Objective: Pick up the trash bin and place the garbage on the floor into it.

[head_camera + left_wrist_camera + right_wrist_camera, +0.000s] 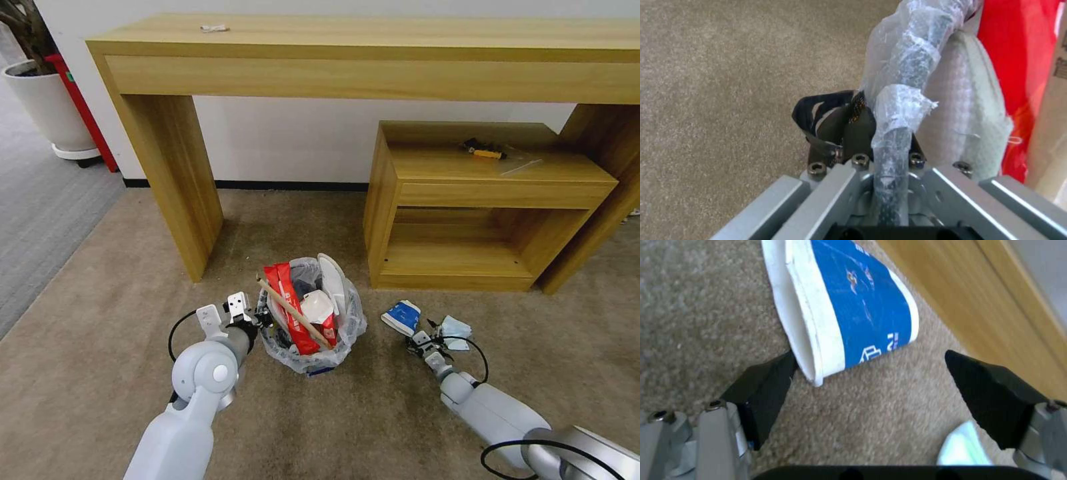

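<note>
- Bin [313,327] standing on beige floor [120,320] before the wooden bench [360,47], already crammed: red wrappers [290,307], a wooden stick [293,310] slanting across the top, a white slipper [332,283] upright at the far side.
- Left gripper [887,146] at the bin's left rim, fingers clenched on rim and clear liner [907,66] together.
- Probably light even when full; loose, slick, crinkly liner apt to slide unless pinched with the hard rim, as here. Tall load likely to tip or spill if tilted.
- Right gripper [871,386] low over the floor right of the bin, fingers released and spread, one dark tip just touching the edge of a crushed blue-white paper cup.
- Cup looks thin, light, flattened, with a stiff-looking white rim; best taken across that near edge, closing gently, since crushable and likely to skid on the carpet.
- Pale blue mask [455,331] just beside the right gripper: soft, limp, probably needing a pinch on a fold.
- Writing: white printed marks and small figures on the cup's blue face, not legible; no brand readable. Dark print on a pale label beside the wrappers in the left wrist view, also unreadable.
</note>
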